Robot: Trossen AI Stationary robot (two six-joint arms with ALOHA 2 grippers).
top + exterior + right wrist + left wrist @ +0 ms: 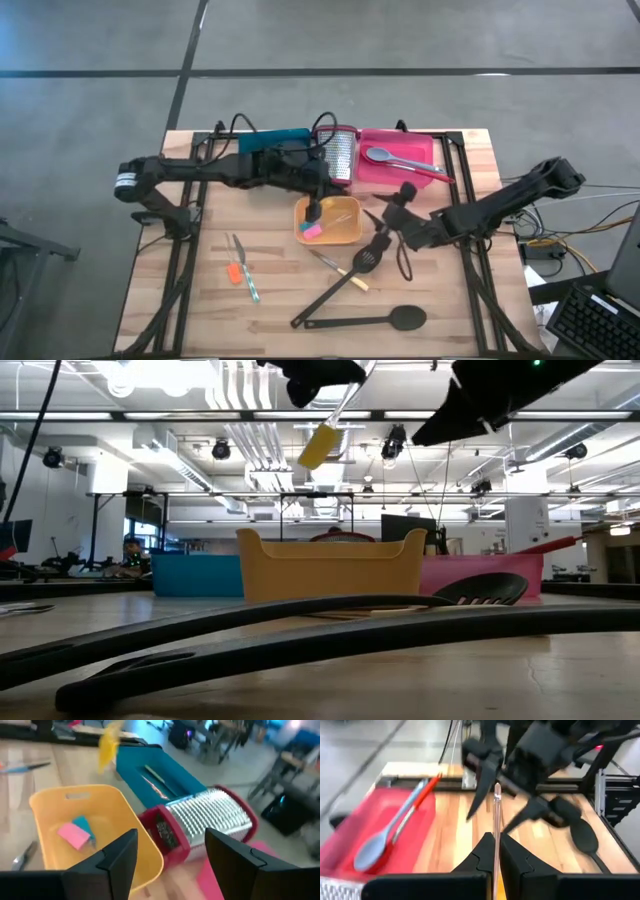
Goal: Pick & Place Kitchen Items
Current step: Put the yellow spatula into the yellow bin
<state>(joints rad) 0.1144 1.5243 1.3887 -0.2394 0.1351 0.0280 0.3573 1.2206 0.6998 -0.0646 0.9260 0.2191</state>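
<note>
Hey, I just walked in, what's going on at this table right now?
The robot is sorting kitchen utensils into trays. The left gripper is shut on a thin yellow-tipped tool, holding it in the air above the orange tray, which already holds small pink and blue pieces. The right gripper is open and empty beside that tray. A black spoon and slotted spatula lie on the table.

A thin tool with a yellow end hangs above the orange tray, clamped in the closed left gripper. Pink and blue pieces lie inside that tray. A grey spoon rests in the pink tray. On the table lie a slotted spatula, a long black spoon and thin colour-handled tools.
</note>
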